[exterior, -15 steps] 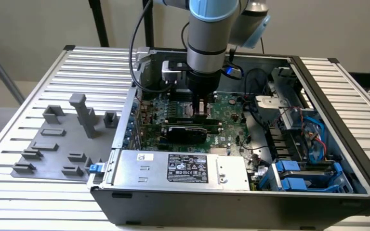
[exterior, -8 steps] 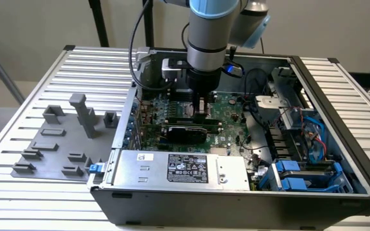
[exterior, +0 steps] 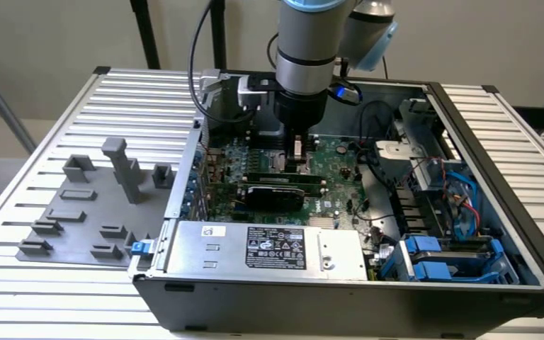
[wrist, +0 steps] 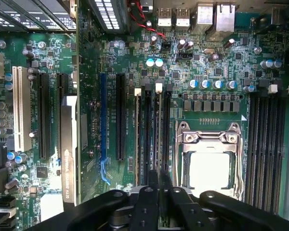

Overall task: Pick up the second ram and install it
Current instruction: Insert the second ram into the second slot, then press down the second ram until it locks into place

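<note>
The pincer is closing on the second ram, edge-on directly over the black memory slots just beside the CPU socket; seating it well likely calls for a straight, even press.

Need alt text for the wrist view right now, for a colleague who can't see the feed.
The gripper hangs over the motherboard, its black fingers aligned with the memory slots beside the bare CPU socket. More empty slots flank the socket's other side.
</note>
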Controlling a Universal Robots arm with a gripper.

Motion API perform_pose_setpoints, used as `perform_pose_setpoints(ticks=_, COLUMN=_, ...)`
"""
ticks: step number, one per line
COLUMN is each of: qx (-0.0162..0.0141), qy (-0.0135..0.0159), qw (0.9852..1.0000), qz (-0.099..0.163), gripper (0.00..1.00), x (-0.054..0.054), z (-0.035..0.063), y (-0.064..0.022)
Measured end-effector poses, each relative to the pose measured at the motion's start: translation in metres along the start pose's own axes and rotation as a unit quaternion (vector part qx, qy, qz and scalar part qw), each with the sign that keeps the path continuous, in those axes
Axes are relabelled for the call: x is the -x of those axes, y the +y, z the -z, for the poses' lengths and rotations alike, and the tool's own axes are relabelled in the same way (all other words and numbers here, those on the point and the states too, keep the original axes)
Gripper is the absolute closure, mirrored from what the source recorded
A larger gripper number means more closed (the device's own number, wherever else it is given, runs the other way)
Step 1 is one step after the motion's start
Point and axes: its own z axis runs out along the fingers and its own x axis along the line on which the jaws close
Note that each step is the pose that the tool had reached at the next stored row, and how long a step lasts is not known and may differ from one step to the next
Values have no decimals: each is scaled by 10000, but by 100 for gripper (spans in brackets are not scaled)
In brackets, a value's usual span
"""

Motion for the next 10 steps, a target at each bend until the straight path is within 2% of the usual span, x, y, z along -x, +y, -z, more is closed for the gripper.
perform_pose_setpoints(ticks=2, qx=0, qy=0, qw=10000, qz=0, gripper=89, x=0, z=0, y=0)
perform_pose_setpoints(ticks=10, qx=0, qy=1, qw=10000, qz=0, gripper=89, x=0, z=1, y=0)
